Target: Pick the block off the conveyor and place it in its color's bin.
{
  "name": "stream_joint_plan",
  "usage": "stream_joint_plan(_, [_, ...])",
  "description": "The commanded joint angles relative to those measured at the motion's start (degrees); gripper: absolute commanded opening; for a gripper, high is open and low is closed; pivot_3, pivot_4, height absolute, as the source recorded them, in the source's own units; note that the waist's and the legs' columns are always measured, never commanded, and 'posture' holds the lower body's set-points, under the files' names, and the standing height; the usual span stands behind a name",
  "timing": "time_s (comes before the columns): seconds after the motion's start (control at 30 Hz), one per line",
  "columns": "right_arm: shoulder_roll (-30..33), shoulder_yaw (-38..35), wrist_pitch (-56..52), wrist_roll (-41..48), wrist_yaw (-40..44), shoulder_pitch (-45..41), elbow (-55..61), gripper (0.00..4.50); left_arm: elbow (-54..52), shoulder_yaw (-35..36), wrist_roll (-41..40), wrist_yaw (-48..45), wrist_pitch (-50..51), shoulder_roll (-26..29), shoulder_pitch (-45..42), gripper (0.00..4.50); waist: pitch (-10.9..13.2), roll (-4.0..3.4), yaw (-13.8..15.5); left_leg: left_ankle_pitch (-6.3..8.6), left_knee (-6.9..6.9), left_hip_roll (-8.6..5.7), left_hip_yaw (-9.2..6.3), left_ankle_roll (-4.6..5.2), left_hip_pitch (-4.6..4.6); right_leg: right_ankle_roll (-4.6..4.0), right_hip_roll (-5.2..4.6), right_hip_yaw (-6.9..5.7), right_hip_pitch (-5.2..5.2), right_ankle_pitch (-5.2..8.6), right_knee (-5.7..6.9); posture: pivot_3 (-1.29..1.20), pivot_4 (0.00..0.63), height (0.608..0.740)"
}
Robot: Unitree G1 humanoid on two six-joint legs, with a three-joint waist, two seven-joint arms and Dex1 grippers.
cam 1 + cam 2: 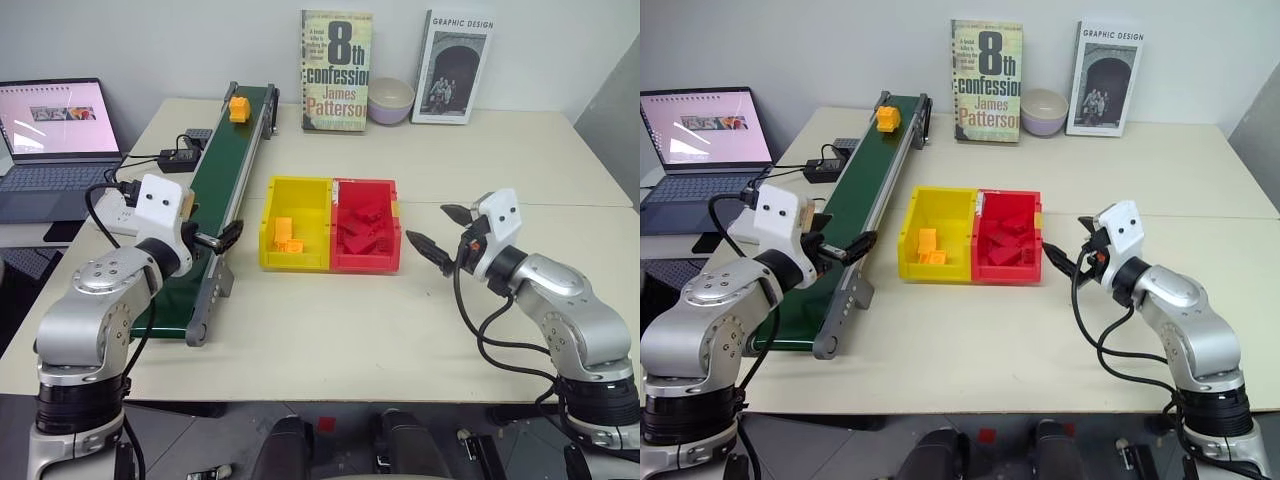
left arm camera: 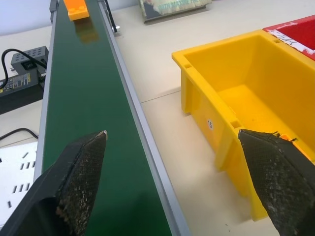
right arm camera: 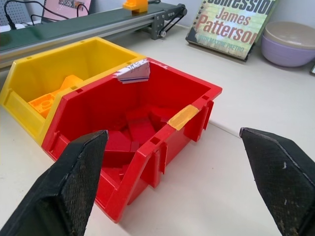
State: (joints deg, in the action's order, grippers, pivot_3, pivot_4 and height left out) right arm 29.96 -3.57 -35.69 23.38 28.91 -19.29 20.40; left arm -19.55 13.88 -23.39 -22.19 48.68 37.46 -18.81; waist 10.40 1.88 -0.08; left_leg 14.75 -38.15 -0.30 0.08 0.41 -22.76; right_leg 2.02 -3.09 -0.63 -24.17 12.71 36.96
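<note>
- left tool (image 1: 228,238) hovers over the near stretch of the conveyor (image 1: 220,190), its two black fingers (image 2: 81,172) spread wide with nothing between them; in the left wrist view one finger hangs above the green belt and the other above the near edge of the yellow bin (image 2: 236,118).
- right tool (image 1: 440,232) sits above the bare worktop (image 1: 320,330), to the right of the bins, pointing toward them, its jaws also spread wide and holding nothing.
- yellow bin stands on the worktop just right of the conveyor's rail, with a few orange-yellow bricks (image 1: 285,235) lying in it.
- red bin (image 1: 366,238) is joined to the yellow bin's right side and holds a heap of red blocks (image 3: 133,135); a strip of tape (image 3: 183,116) shows on its rim.
- conveyor runs from near the left arm away toward the back of the worktop, dark green between grey side rails.
- block (image 1: 239,108) rests on the belt at the conveyor's far end, well apart from both tools and from the bins.
- black power unit (image 1: 180,158) with cables lies left of the belt, and an open laptop (image 1: 55,150) stands further left.
- at the back, a paperback (image 1: 336,70), a pale bowl (image 1: 390,100) and a second book (image 1: 452,66) lean or stand by the wall.
</note>
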Motion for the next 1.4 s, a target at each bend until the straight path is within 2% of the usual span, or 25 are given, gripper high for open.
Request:
stream_joint_plan(0.03, [0.6, -1.4, 0.5, 0.4, 0.5, -0.8, 1.1, 4.50, -1.6, 2.0, -1.2, -0.3, -0.1, -0.5, -0.3, 4.45, 0.0, 0.00, 0.0, 0.00, 0.00, 0.00, 0.00, 0.00, 0.00, 0.00, 0.00, 0.00, 0.00, 0.00, 0.00, 0.00, 0.150, 0.740])
stream_joint_plan(0.2, [1.1, -1.3, 0.7, 0.6, 1.7, -1.6, 0.5, 4.50, -2.8, 3.4, -2.5, -0.6, 0.5, 0.5, 0.2, 4.45, 0.0, 0.00, 0.0, 0.00, 0.00, 0.00, 0.00, 0.00, 0.00, 0.00, 0.00, 0.00, 0.00, 0.00, 0.00, 0.00, 0.150, 0.740])
stream_joint_plan(0.33, [2.5, -1.3, 1.2, 2.6, 5.9, -3.3, -0.2, 4.50, -5.3, 6.0, -3.2, 0.2, 2.0, 1.2, 1.7, 4.45, 0.0, 0.00, -0.1, 0.00, 0.00, 0.00, 0.03, 0.00, 0.01, 0.00, 0.00, -0.01, -0.01, 0.00, 0.01, 0.00, 0.150, 0.740])
stream_joint_plan(0.5, [3.8, -1.3, -0.7, 7.7, 12.3, -5.7, 0.4, 4.50, -6.7, 9.7, -2.9, 5.6, 3.4, -1.9, 2.4, 4.45, 0.0, 0.00, 0.0, 0.00, 0.00, 0.01, -0.04, 0.00, 0.00, 0.00, 0.00, -0.02, 0.01, 0.00, -0.01, 0.00, 0.150, 0.740])
stream_joint_plan(0.67, [3.2, -1.4, -5.4, 16.5, 16.7, -10.5, 2.1, 4.50, -2.5, 11.7, -1.4, 11.5, 1.1, -6.9, -0.1, 4.45, 0.0, -0.01, 0.0, 0.00, -0.06, 0.01, -0.06, 0.00, 0.03, 0.01, -0.01, -0.02, 0.06, -0.01, 0.01, 0.00, 0.150, 0.740])
stream_joint_plan(1.0, [2.2, -0.3, -10.2, 26.0, 18.0, -15.1, 5.7, 4.50, 6.3, 8.2, 1.2, 11.0, -4.4, -7.6, -4.0, 4.45, 0.0, 0.01, 0.0, 0.00, -0.03, -0.02, -0.07, 0.00, -0.04, 0.00, -0.06, -0.03, 0.02, -0.01, -0.01, 0.00, 0.150, 0.740])
stream_joint_plan(1.4, [1.3, -0.6, -9.9, 27.5, 14.9, -14.4, 8.4, 4.50, 11.5, 4.3, 2.8, 8.3, -6.9, -6.8, -6.4, 4.45, 0.0, 0.01, 0.0, 0.00, -0.03, 0.03, -0.11, 0.00, -0.03, -0.01, -0.11, -0.05, 0.01, -0.01, 0.01, 0.00, 0.150, 0.740])
